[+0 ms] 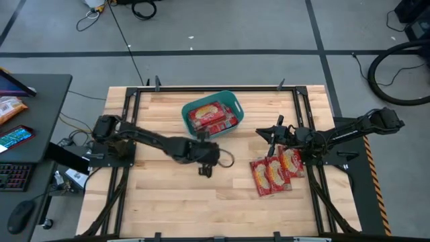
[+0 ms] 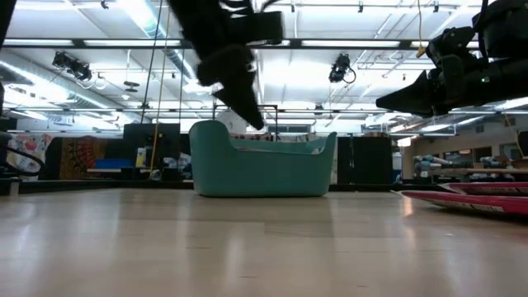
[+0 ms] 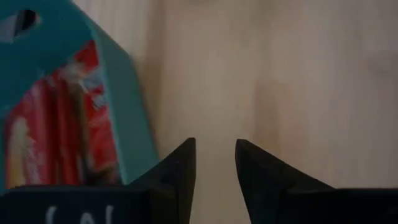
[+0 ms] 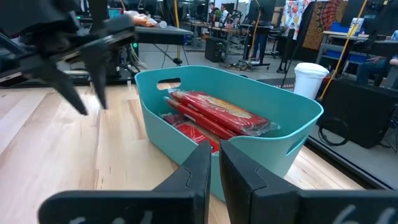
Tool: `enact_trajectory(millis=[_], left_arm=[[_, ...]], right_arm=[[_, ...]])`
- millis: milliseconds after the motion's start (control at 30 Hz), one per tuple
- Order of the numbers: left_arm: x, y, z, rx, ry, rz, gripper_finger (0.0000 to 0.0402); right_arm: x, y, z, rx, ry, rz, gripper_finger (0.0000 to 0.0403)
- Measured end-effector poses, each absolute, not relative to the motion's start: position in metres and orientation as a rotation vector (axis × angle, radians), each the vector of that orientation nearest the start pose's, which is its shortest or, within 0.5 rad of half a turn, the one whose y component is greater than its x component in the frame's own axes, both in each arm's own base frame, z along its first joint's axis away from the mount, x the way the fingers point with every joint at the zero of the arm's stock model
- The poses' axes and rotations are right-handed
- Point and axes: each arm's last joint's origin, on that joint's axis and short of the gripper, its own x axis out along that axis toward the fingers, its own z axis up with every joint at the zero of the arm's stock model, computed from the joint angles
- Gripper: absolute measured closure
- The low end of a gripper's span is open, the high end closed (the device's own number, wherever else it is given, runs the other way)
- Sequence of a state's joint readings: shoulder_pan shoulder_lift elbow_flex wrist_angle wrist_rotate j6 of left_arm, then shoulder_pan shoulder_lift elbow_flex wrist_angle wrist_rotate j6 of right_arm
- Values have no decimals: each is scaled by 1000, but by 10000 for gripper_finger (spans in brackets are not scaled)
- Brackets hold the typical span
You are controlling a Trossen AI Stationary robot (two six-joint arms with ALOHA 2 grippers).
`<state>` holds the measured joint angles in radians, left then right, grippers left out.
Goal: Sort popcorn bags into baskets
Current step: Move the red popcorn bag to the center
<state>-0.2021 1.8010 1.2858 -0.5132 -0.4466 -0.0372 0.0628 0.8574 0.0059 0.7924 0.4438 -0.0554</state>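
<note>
- Popcorn bags (image 1: 212,117): several already lie in the teal basket (image 1: 230,101).
- Three bags (image 1: 274,172) wait on the desk (image 1: 168,208), right of the basket.
- Left hand (image 1: 205,169), empty, fingers parted, beside the basket.
- Right hand (image 1: 272,136), nearly closed, empty.

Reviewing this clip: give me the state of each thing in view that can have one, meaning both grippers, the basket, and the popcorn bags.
Left gripper: beside the basket, over bare table, fingers apart, holding nothing.
Right gripper: raised to the right of the basket, fingers nearly together, empty.
Teal basket: upright on the table, holding several popcorn bags.
Popcorn bags in basket: stacked, lying flat.
Popcorn bags on table: three, flat, side by side, unsorted, near the right arm.
</note>
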Motion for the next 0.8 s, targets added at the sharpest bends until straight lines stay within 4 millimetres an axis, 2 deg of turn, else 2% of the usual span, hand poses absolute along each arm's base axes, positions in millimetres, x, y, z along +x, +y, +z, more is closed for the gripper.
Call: enact_trajectory(millis=[100,167,267,433,533,800], left_arm=[[352,-78,209,312,917,183,285],[342,-85,215,323,859,148,285],[326,-88,220,340,761,102,285],[298,-76,225,350,625,80,285],[280,-67,226,354,604,74,285],[240,-50,219,373,559,88,285]], right_arm=[[148,-3,153,-69,67,-380,364],[148,-3,153,-69,65,-380,364],[148,-3,153,-70,67,-380,364],[149,-3,157,-56,19,-381,364],[149,-3,159,-35,1,-381,364],[149,-3,162,230,-80,-374,364]])
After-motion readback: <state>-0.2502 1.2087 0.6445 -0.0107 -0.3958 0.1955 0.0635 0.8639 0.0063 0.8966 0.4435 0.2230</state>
